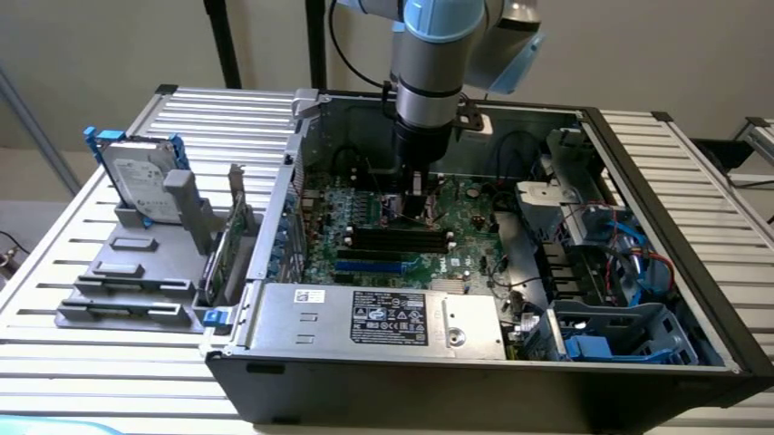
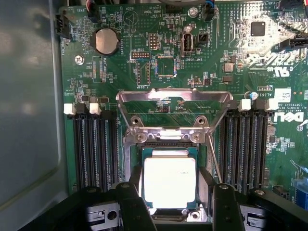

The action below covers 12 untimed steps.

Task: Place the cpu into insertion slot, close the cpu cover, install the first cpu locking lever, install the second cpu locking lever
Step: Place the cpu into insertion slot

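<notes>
In the exterior view, an open computer case (image 1: 629, 195) is seen lying on a slatted metal table (image 1: 217, 118), with a hard drive (image 1: 140, 177) stood in a grey fixture near the table's edge on the exterior view's left. A power supply (image 1: 375, 313) is mounted along the near edge of the case, and the green motherboard (image 1: 472, 245) is exposed behind it. The arm is lowered straight down into the case, and the gripper (image 1: 418, 207) is held just above the middle of the motherboard; its fingers cannot be made out from here. In the wrist view, the cpu (image 2: 170, 180) is seen lying flat in the insertion slot (image 2: 168, 144), silver top upward, midway between the two banks of memory slots (image 2: 91, 144). The cpu cover (image 2: 173, 94) is swung up and open, hinged at the socket edge that faces the coin cell battery (image 2: 107, 41), so the board is visible through its window. A thin metal locking lever (image 2: 215, 159) is seen slanting beside the socket, unlatched. The gripper (image 2: 174, 188) is spread to the chip's width, one black finger (image 2: 132, 204) against each side of the chip, and the chip is gripped between them.
</notes>
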Tool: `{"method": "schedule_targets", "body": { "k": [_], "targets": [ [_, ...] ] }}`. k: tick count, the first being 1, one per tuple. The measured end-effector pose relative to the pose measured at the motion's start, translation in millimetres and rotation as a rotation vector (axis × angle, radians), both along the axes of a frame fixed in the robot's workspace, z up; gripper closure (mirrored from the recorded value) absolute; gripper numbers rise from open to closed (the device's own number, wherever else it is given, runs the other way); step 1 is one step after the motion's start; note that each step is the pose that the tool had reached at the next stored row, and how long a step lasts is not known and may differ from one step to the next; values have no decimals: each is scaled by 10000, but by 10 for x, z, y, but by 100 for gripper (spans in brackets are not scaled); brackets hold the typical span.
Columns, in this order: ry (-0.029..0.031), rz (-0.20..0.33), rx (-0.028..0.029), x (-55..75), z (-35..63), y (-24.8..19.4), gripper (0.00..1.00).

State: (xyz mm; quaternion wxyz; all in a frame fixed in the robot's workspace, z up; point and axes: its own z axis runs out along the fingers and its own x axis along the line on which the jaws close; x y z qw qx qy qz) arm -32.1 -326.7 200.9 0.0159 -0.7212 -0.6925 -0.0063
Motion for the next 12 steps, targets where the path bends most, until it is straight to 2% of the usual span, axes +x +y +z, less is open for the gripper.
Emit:
{"method": "schedule_targets", "body": {
  "k": [12],
  "targets": [
    [1,-31,-23,0,-15,3,45]
  ]
}}
